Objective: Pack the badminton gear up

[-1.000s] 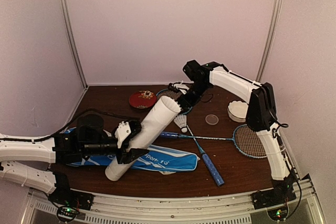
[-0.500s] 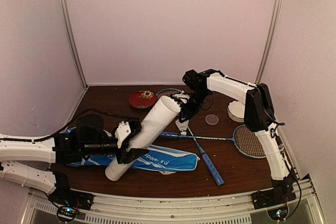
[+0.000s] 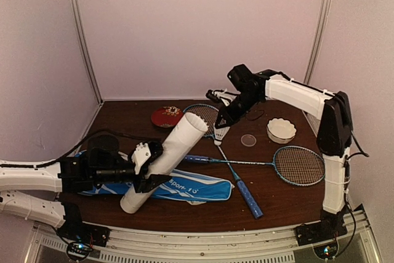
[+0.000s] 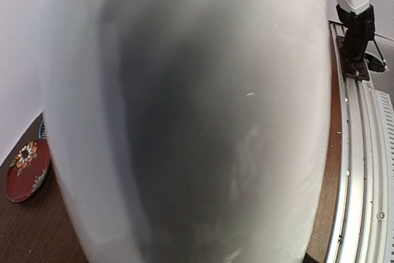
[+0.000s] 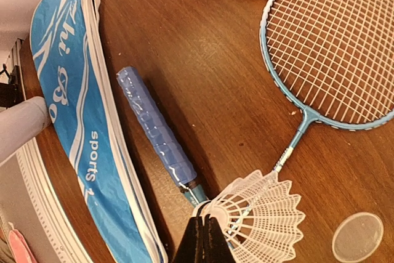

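My left gripper [image 3: 146, 165] is shut on the long white tube [image 3: 166, 161], holding it tilted with its open mouth up and to the right; the tube [image 4: 184, 115] fills the left wrist view and hides the fingers. My right gripper [image 3: 223, 122] is shut on the rim of a white shuttlecock [image 3: 220, 135], which hangs just above the table near the tube's mouth. In the right wrist view the black fingertips [image 5: 198, 244] pinch the shuttlecock [image 5: 261, 217]. Two blue-handled rackets [image 3: 300, 165] [image 3: 248, 196] lie crossed on the table. The blue racket bag [image 3: 191, 188] lies under the tube.
A red round dish [image 3: 167, 116] sits at the back left and a white scalloped bowl [image 3: 281, 130] at the back right. A small clear lid [image 3: 249, 140] lies between them. The metal rail [image 3: 203, 241] runs along the near edge.
My right gripper has shut on the shuttlecock and lifted it up and to the right off the table. The left gripper still holds the tube, shifted only slightly.
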`<state>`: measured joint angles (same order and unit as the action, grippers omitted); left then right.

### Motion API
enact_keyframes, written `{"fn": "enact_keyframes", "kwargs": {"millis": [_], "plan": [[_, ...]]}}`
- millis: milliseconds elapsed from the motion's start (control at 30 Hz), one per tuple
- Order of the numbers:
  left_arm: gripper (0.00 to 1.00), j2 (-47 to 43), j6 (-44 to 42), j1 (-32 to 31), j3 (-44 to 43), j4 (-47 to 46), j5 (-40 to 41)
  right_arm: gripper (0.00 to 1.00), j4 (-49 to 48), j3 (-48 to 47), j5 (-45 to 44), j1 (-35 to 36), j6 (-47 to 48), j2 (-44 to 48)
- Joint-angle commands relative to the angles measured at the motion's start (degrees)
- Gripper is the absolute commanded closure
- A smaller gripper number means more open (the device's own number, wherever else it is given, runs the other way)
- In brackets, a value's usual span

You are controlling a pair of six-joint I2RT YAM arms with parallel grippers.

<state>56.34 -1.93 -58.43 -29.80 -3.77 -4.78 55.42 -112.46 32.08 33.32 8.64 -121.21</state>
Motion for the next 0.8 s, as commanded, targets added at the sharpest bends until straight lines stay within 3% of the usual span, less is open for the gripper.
{"fn": "enact_keyframes", "kwargs": {"millis": [0, 167, 400, 767], "plan": [[0.55, -2.49, 1.03, 0.34, 0.80, -2.97, 2.12, 1.00, -15.55, 9.13, -0.92, -0.54, -9.41, 14.15], [0.55, -2.99, 1.35, 0.34, 1.56, -4.67, 2.42, 1.00, -32.05, 25.89, -1.05, -0.25, -17.75, 33.07], [0.55, -1.62, 1.44, 0.34, 0.94, -6.42, 1.84, 1.00, -36.82, 33.47, -4.19, 6.50, -20.27, 49.41], [0.55, 0.44, 1.99, 0.34, -0.81, -7.49, 0.22, 1.00, -33.32, 30.47, -14.51, 20.96, -17.47, 51.08]]}}
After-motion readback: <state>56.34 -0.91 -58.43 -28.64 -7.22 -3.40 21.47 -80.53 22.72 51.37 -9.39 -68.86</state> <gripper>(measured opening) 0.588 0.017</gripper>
